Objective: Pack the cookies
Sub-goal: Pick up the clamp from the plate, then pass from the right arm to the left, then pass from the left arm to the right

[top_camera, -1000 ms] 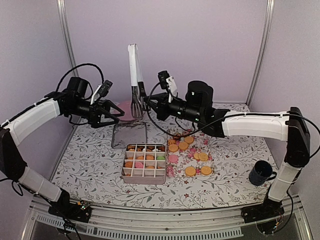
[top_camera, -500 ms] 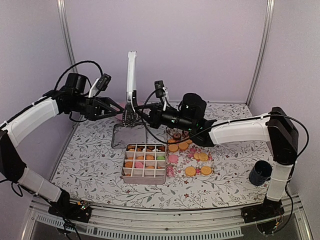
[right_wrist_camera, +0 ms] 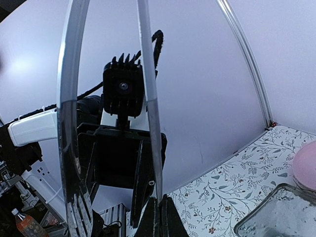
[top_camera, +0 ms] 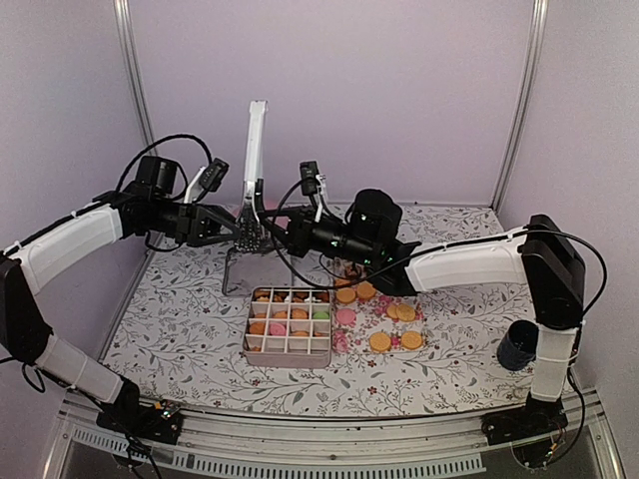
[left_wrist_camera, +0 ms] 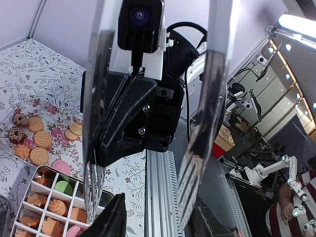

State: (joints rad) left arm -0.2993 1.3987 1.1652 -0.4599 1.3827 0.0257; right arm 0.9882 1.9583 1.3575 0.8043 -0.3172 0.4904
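Handover step. Right tool clenched on tall steel tongs; left tool around their tips, grip unclear. Next: secure hold, then reach small round cookies.

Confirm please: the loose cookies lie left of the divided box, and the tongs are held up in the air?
Not quite. The top external view shows the loose cookies right of the divided box, not left. The tongs are indeed held up in the air.
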